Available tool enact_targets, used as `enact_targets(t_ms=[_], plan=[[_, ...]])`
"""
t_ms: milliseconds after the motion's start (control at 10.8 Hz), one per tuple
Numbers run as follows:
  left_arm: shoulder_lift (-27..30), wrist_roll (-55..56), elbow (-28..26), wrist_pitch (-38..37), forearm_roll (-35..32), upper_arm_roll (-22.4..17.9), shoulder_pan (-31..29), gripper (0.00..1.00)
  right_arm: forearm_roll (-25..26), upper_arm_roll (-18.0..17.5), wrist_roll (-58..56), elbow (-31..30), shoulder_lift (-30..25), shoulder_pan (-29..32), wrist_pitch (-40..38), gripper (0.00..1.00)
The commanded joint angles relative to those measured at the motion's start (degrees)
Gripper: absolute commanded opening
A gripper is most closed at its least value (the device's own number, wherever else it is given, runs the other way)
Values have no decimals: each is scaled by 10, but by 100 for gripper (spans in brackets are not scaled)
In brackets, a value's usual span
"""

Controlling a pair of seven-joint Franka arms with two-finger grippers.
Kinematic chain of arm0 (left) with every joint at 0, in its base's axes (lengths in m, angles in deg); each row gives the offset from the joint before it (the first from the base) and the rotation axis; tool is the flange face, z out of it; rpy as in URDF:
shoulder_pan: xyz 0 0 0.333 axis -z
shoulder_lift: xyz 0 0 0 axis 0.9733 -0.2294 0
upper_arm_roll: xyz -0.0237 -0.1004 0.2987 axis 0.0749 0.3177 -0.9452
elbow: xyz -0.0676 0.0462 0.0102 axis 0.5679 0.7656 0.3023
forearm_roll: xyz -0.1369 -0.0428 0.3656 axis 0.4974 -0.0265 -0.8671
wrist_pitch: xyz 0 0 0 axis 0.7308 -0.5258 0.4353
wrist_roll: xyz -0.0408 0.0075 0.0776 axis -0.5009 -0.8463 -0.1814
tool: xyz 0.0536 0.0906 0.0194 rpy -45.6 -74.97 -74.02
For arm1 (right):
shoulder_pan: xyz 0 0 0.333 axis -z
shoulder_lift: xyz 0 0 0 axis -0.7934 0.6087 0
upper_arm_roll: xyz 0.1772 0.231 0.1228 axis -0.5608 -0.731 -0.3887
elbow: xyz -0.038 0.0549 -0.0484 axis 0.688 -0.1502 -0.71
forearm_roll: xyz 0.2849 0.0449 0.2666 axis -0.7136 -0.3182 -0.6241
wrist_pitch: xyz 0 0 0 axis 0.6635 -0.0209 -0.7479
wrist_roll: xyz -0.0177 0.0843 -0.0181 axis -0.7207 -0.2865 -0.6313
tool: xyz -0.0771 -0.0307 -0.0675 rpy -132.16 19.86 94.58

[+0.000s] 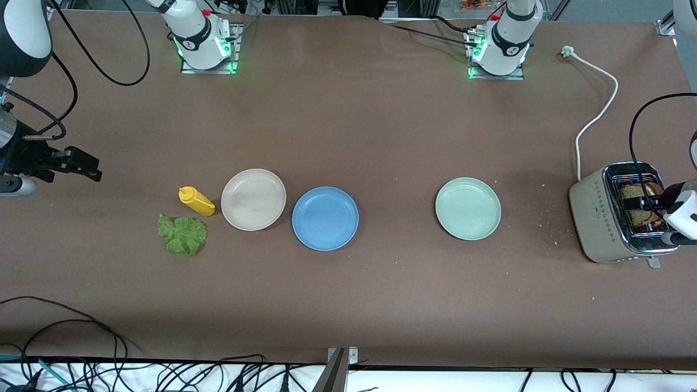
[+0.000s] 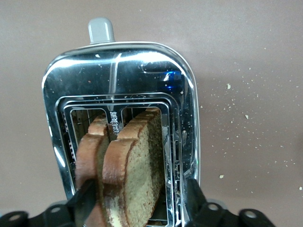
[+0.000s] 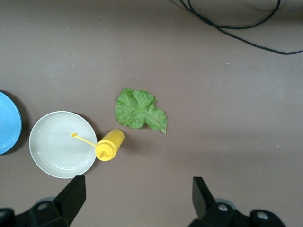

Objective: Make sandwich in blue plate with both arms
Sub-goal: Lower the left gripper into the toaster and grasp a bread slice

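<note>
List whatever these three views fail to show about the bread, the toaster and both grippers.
- Bread slices: lower parts sunk in the toaster slots; in the front view the left gripper covers them.
- Toaster: its end toward the left gripper is cut off by the left wrist view's edge.
- Left gripper: fingers straddle the slices; contact cannot be made out.
- Right gripper: its arm is cut off by the front view's edge.
</note>
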Motion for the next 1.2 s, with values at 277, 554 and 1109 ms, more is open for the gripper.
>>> enact_targets(t_ms=[277,554,1109], plan=[[-11,-12,7,-7,-11,4,-9,7,5,-2,-1,3,-6,0,-2,100],[-8,-10,14,-7,-12,4,-9,0,5,-5,-1,3,-7,-1,-2,100],[11,-9,89,-100,-12,7,-2,0,5,-5,-1,3,-7,0,-1,100]])
